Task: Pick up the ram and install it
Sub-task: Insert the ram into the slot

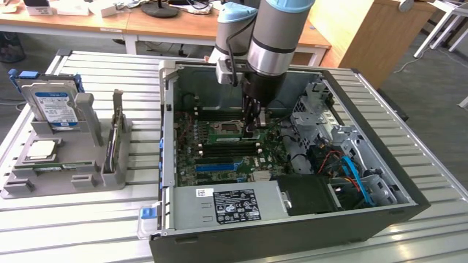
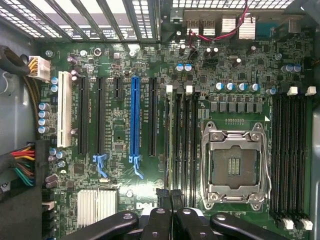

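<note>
While the arm comes straight down into the open computer case, its last link is near vertical and the wrist points at the motherboard. In the exterior view the gripper sits low inside the case, tips just over the board's middle, near the black memory slots. The wrist view looks flat onto the board, so the tool axis is square to it. Fingers are pinched nearly together, with only a thin seam between the two black tips. The ram shows edge-on as a slim pale-green strip running away from that seam, so it reads as clamped on the stick. The stick lines up with the bank of slots between the blue expansion slot and the CPU socket, on the bank's side nearer the blue slot. Can't tell whether it's seated or just above the slot. The socket is open, its metal frame bare. On the exterior view's left, a grey parts tray on the slatted table holds the hard drive upright and the processor chip lying flat, well apart from the gripper.
</note>
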You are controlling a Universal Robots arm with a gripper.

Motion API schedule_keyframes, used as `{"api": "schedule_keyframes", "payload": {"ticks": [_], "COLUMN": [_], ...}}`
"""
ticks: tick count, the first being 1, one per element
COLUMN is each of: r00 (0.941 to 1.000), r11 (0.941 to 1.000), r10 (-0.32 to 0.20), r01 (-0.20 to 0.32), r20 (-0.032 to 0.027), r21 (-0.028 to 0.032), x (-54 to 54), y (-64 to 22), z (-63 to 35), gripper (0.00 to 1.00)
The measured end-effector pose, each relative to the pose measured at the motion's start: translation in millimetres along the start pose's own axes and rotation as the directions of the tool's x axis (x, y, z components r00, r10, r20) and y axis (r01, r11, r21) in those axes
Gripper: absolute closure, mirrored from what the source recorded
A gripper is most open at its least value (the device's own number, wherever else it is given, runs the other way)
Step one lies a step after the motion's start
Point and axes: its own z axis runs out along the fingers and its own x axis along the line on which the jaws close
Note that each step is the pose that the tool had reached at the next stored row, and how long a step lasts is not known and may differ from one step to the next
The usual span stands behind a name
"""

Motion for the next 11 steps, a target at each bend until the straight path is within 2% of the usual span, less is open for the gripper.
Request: {"api": "schedule_keyframes", "payload": {"ticks": [9,11], "r00": [1.0000,1.0000], "r11": [1.0000,1.0000], "r10": [0.000,0.000], "r01": [0.000,0.000], "r20": [-0.0001,0.0000], "r21": [-0.0001,0.0000], "x": [-1.1,-1.3], "y": [2.2,2.2], "z": [1.9,7.4], "gripper": [0.88,0.88]}}
